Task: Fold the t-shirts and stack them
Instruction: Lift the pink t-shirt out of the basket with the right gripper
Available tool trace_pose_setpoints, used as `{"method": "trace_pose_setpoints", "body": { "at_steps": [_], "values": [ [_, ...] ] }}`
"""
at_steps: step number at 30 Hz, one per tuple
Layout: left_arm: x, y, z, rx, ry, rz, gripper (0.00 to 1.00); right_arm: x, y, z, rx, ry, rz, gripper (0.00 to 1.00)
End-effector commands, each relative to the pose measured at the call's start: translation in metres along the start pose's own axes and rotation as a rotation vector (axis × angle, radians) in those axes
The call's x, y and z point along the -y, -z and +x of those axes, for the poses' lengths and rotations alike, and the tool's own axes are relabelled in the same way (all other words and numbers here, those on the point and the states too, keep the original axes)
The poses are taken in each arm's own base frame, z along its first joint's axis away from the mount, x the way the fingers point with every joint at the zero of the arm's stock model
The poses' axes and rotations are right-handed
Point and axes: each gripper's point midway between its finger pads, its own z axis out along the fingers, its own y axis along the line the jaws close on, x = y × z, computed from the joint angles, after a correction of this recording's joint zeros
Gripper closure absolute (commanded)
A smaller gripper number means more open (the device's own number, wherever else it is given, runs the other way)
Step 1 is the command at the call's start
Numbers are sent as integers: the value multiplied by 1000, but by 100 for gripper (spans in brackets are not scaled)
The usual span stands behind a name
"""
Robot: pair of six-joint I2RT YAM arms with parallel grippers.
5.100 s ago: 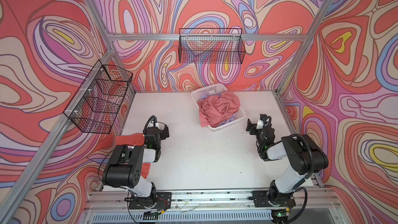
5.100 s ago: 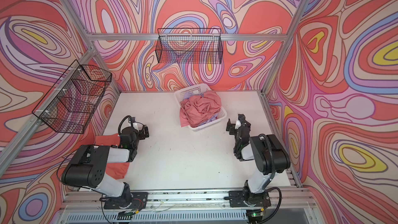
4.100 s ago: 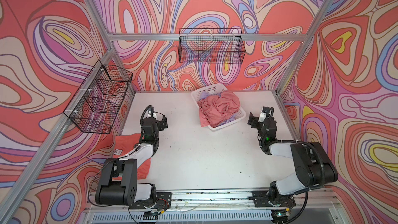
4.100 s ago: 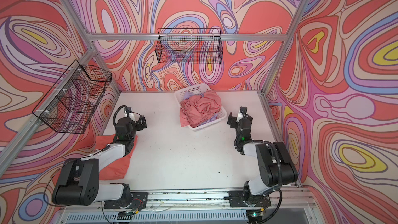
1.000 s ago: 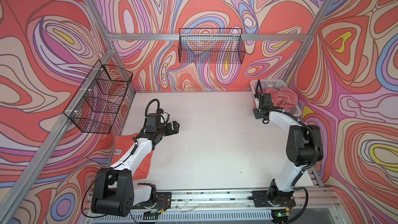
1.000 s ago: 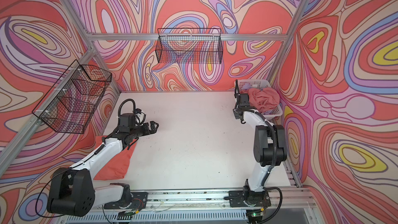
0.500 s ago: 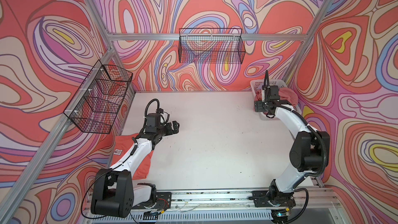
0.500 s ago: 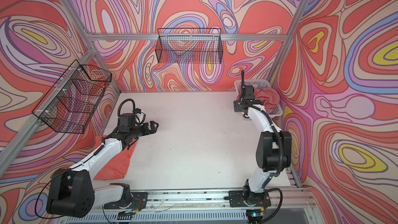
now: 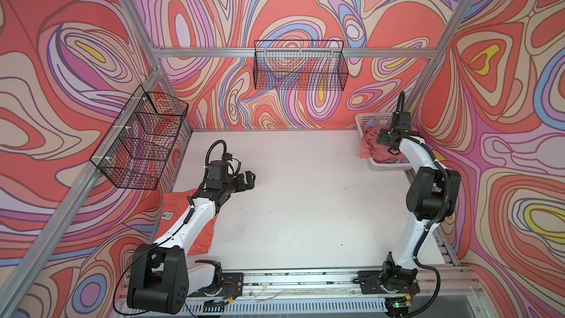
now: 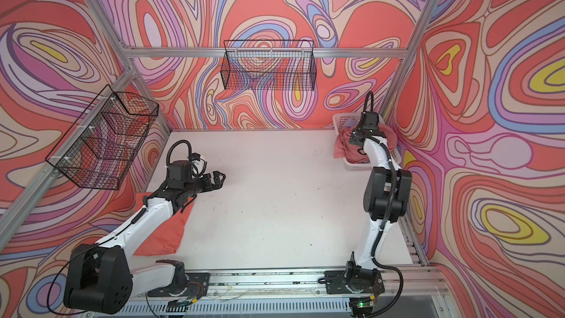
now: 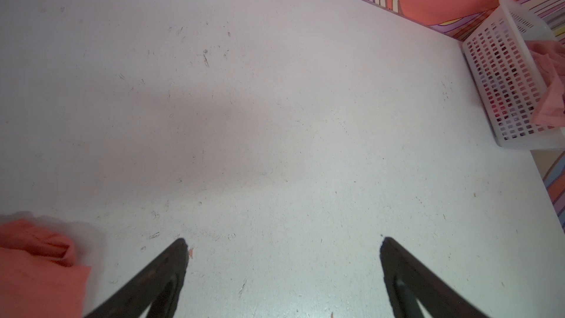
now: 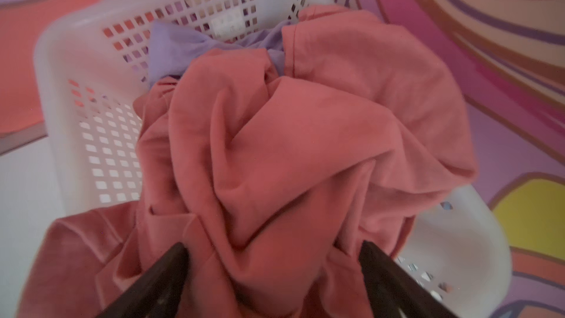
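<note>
- While the right gripper (image 12: 273, 246) hangs over the white slatted plastic basket (image 12: 91, 56) in the white table's (image 9: 305, 209) far right corner, its black fingers stand apart.
- The crumpled dusty salmon-pink cotton t-shirt (image 12: 290, 136) fills that basket, right under the fingertips; a pale lavender t-shirt (image 12: 174, 50) peeks from beneath it.
- The left gripper (image 11: 282, 241), jaws wide, hovers over bare table; the folded orange-coral t-shirt (image 9: 201, 230) lies behind it, at the left edge.

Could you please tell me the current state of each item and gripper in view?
basket: upright, holding two shirts.
pink shirt: crumpled, spilling over basket rim.
lavender shirt: crumpled, mostly under pink shirt.
orange shirt: folded, flat on table.
wire baskets: empty.
left gripper: open, empty.
right gripper: open, straddling pink shirt.
</note>
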Motion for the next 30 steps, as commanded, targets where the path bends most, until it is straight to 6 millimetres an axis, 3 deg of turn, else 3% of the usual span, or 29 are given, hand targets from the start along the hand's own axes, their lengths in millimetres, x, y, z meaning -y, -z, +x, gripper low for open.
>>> {"method": "trace_pose_setpoints", "body": {
  "at_steps": [1, 4, 7, 11, 20, 25, 30],
  "values": [
    [1, 3, -7, 28, -4, -8, 0, -12, 2, 6, -31, -63, -61, 47],
    [2, 4, -8, 35, -4, -9, 0, -14, 15, -2, 11, -91, -92, 79],
    [2, 5, -9, 40, -3, -10, 0, -13, 40, -17, 80, -108, -123, 99],
    [2, 5, -10, 43, -3, -9, 0, -12, 87, -42, 198, -131, -189, 100],
    [3, 6, -13, 60, 3, -3, 0, -14, 221, -92, 466, -138, -370, 100],
    [5, 8, -15, 76, 4, 3, 0, -26, 298, -106, 602, -103, -530, 100],
    [6, 8, -17, 85, 12, 13, 0, -48, 390, -114, 746, -24, -766, 100]
  ]
}}
